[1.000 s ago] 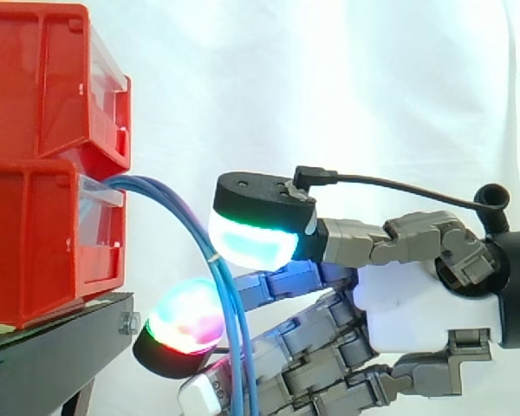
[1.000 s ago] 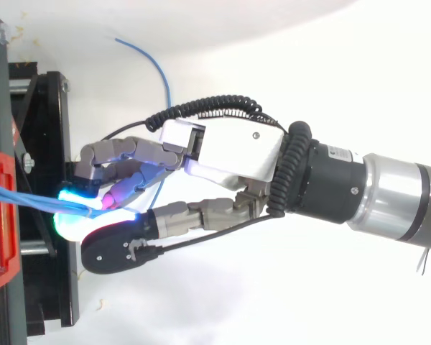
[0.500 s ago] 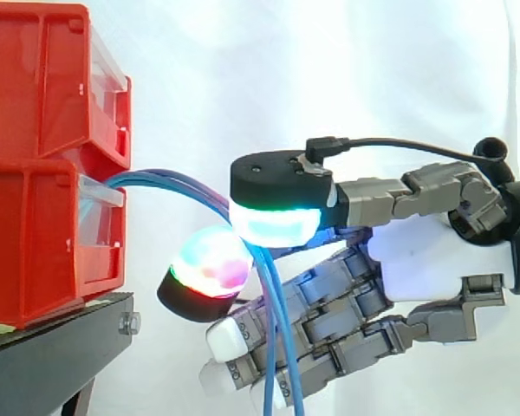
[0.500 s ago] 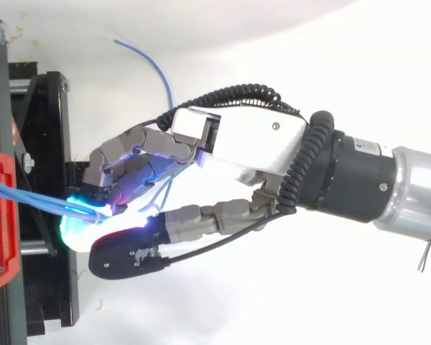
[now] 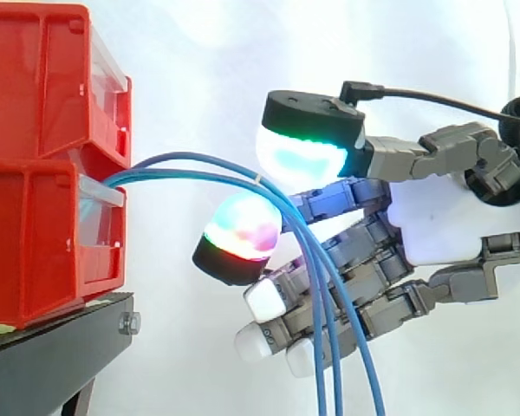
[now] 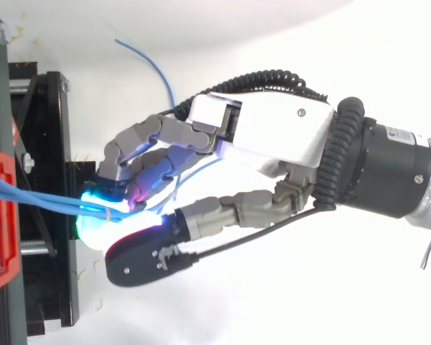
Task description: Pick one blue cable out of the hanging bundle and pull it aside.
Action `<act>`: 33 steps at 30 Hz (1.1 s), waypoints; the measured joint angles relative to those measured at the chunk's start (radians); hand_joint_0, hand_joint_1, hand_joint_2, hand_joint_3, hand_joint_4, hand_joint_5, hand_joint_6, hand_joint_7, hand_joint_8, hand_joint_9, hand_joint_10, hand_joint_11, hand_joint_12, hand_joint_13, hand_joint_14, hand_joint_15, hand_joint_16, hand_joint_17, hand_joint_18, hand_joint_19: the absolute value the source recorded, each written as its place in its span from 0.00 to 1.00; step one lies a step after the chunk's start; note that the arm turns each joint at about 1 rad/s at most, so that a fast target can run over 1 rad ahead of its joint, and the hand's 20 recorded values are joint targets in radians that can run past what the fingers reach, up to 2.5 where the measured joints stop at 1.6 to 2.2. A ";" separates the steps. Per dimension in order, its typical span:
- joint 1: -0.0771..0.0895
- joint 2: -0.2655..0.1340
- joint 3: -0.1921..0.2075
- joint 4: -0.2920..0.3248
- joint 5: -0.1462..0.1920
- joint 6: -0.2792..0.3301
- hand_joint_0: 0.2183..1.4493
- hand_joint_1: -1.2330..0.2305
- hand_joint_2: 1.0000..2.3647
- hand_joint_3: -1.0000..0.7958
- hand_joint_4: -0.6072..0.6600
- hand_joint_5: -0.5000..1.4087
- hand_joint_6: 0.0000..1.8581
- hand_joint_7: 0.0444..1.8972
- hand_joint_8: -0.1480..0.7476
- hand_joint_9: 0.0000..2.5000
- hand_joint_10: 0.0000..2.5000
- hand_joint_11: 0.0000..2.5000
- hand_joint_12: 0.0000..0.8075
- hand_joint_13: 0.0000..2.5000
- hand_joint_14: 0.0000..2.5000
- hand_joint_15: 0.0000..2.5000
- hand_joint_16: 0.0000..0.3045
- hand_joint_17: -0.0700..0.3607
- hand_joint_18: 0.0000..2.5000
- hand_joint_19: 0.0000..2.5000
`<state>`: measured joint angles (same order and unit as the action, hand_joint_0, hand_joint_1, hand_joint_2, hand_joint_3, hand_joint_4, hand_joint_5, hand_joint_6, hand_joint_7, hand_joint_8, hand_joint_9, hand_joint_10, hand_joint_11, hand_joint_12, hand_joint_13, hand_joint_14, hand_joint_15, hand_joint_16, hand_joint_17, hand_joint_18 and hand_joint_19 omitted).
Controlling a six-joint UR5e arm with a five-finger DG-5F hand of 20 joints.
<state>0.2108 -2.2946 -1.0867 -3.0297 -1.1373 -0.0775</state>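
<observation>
Progress looks partial: blue cables (image 5: 156, 173) arch from the red bin (image 5: 35, 243) at left to frame centre, where the hand's (image 5: 451, 225) curled fingers (image 5: 364, 253) clasp several strands; one cable seems not yet singled out or pulled aside.

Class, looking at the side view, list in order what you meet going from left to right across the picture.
red bins → blue cables arching out from the bins → hand, its fingers curled around those cables
</observation>
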 measured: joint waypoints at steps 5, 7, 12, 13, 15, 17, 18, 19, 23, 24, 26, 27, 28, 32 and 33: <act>-0.004 0.001 0.005 -0.004 -0.002 -0.001 0.29 0.44 0.01 0.44 0.59 0.20 0.48 0.45 0.51 0.35 0.01 0.15 0.55 0.23 0.01 0.13 0.20 0.48 0.20 0.21; -0.007 0.001 0.011 -0.005 -0.002 -0.002 0.29 0.40 0.01 0.49 0.59 0.20 0.49 0.42 0.53 0.36 0.01 0.15 0.58 0.24 0.01 0.13 0.22 0.51 0.22 0.20; -0.013 0.001 0.030 -0.020 -0.002 -0.004 0.32 0.32 0.01 0.53 0.53 0.20 0.50 0.44 0.52 0.36 0.01 0.17 0.57 0.25 0.01 0.14 0.21 0.49 0.23 0.20; -0.014 0.001 0.033 -0.024 -0.002 -0.004 0.33 0.31 0.01 0.53 0.51 0.19 0.51 0.44 0.51 0.35 0.01 0.17 0.55 0.25 0.01 0.14 0.20 0.48 0.23 0.21; -0.016 0.001 0.036 -0.028 -0.002 -0.005 0.35 0.28 0.01 0.51 0.48 0.19 0.51 0.46 0.49 0.35 0.01 0.17 0.52 0.25 0.01 0.14 0.19 0.46 0.23 0.21; -0.018 0.001 0.038 -0.031 -0.002 -0.005 0.37 0.27 0.01 0.48 0.47 0.19 0.51 0.48 0.48 0.35 0.01 0.18 0.52 0.25 0.01 0.14 0.18 0.46 0.22 0.21; -0.018 0.001 0.039 -0.031 -0.002 -0.004 0.38 0.26 0.02 0.48 0.46 0.19 0.51 0.48 0.48 0.35 0.01 0.18 0.52 0.25 0.01 0.14 0.18 0.46 0.22 0.21; -0.019 0.001 0.039 -0.031 -0.002 -0.004 0.39 0.26 0.01 0.46 0.45 0.19 0.51 0.48 0.48 0.35 0.01 0.18 0.52 0.26 0.01 0.14 0.18 0.45 0.23 0.21; -0.021 0.001 0.040 -0.032 -0.002 -0.004 0.43 0.23 0.01 0.40 0.39 0.19 0.51 0.52 0.47 0.36 0.01 0.17 0.51 0.26 0.01 0.14 0.18 0.45 0.23 0.22; -0.021 0.001 0.040 -0.032 -0.002 -0.004 0.43 0.23 0.01 0.40 0.38 0.19 0.51 0.53 0.47 0.36 0.01 0.17 0.51 0.26 0.01 0.14 0.18 0.45 0.23 0.22; -0.022 0.001 0.040 -0.033 -0.002 -0.004 0.44 0.23 0.01 0.38 0.36 0.20 0.51 0.53 0.46 0.37 0.01 0.17 0.50 0.27 0.01 0.15 0.18 0.45 0.23 0.22; -0.022 0.001 0.039 -0.033 -0.002 -0.004 0.44 0.23 0.01 0.38 0.35 0.20 0.51 0.54 0.45 0.37 0.01 0.17 0.50 0.27 0.01 0.14 0.18 0.44 0.23 0.22; -0.022 0.001 0.039 -0.033 -0.002 -0.004 0.44 0.23 0.01 0.37 0.34 0.20 0.51 0.54 0.45 0.37 0.01 0.17 0.50 0.27 0.01 0.14 0.18 0.44 0.23 0.22; -0.022 0.001 0.040 -0.034 -0.002 -0.004 0.46 0.23 0.01 0.34 0.33 0.21 0.50 0.57 0.44 0.39 0.01 0.17 0.49 0.28 0.01 0.15 0.17 0.43 0.23 0.22; -0.022 0.001 0.040 -0.034 -0.002 -0.004 0.45 0.22 0.00 0.32 0.33 0.21 0.51 0.55 0.44 0.40 0.01 0.18 0.49 0.29 0.01 0.15 0.17 0.43 0.23 0.22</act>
<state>0.1886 -2.2933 -1.0472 -3.0633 -1.1388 -0.0813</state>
